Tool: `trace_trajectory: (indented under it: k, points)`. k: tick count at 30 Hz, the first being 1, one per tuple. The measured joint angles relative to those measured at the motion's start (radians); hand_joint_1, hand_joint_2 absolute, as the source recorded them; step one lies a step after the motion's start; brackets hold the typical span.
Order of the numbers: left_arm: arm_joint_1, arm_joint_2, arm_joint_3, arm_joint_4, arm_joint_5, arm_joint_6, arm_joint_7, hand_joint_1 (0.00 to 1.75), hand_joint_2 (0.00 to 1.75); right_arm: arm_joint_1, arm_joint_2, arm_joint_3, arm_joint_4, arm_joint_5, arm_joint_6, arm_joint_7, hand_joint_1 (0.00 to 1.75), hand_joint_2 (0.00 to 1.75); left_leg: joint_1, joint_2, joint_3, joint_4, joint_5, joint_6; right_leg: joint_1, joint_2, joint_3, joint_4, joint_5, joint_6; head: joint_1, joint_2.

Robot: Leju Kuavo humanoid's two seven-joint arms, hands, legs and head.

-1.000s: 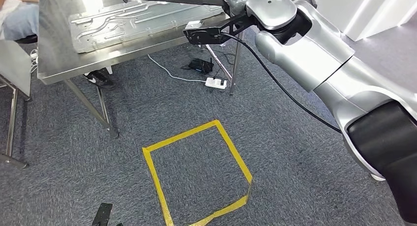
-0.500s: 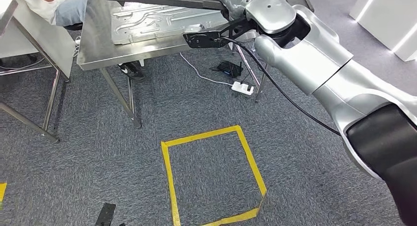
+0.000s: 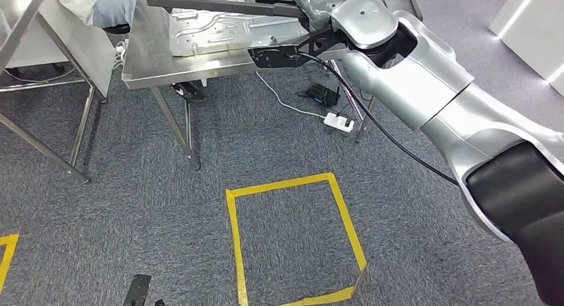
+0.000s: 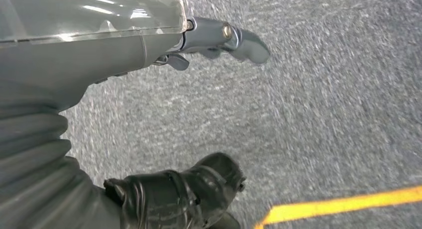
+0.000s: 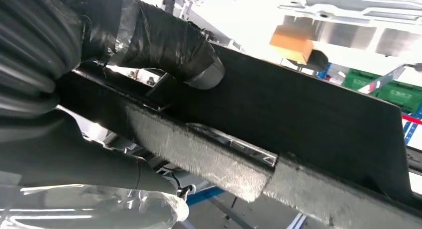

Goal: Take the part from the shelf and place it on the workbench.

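The part (image 3: 219, 0) is a long, flat black frame, and my right hand (image 3: 312, 3) grips its near end at the top of the head view. It hangs above the steel workbench (image 3: 199, 70), where a silver stamped panel (image 3: 219, 30) lies. In the right wrist view, dark taped fingers (image 5: 169, 45) wrap over the part's black edge (image 5: 308, 119). My left hand (image 4: 124, 50) hangs over grey carpet with thumb and fingers apart, holding nothing.
A yellow tape square (image 3: 296, 239) marks the carpet in front of me. A white power strip (image 3: 338, 123) and a black adapter (image 3: 322, 93) lie under the bench. A second steel table (image 3: 66, 46) stands at left, with a seated person (image 3: 106, 6) behind it.
The camera has turned, so the workbench, tape square and power strip have shifted right in the picture. My right arm still carries the part in the same pose.
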Motion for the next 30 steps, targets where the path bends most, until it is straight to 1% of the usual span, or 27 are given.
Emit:
trace_trajectory:
  k: [5,8,10,15,30]
  points:
    - [-0.004,0.000,0.000,0.000,-0.015,0.013,0.000,0.00,1.75,0.000,0.002,0.000,0.000,0.000,0.000,0.000,1.75,1.75,0.000,-0.006,-0.001,0.001,-0.001,0.006,0.001,-0.006,0.008,-0.012,0.003,0.007,0.000,0.000]
    - [-0.006,0.000,0.000,0.000,-0.022,0.016,0.001,0.00,1.75,0.000,0.002,0.000,0.000,0.002,-0.001,0.000,1.75,1.75,0.000,-0.007,-0.001,0.001,-0.001,0.009,0.001,-0.007,0.009,-0.015,0.005,0.015,0.000,0.000]
    - [-0.007,0.000,0.000,0.000,-0.029,0.018,0.005,0.00,1.75,0.000,0.003,0.000,0.000,0.005,-0.002,0.000,1.75,1.75,0.000,-0.007,-0.001,0.001,-0.001,0.011,0.001,-0.007,0.009,-0.016,0.005,0.017,0.000,0.000]
    - [-0.008,0.000,0.000,0.000,-0.045,0.027,0.014,0.00,1.75,0.001,0.003,0.000,0.001,0.008,-0.005,-0.002,1.75,1.75,0.000,-0.008,-0.001,0.001,0.000,0.013,0.002,-0.007,0.009,-0.016,0.006,0.018,0.000,0.000]
    - [-0.010,-0.001,0.000,0.000,-0.057,0.040,0.020,0.00,1.75,0.004,0.003,0.004,0.005,0.015,-0.009,-0.006,1.75,1.75,0.003,-0.007,0.003,-0.007,0.002,0.010,0.003,-0.006,0.007,-0.015,0.006,0.018,0.000,0.000]
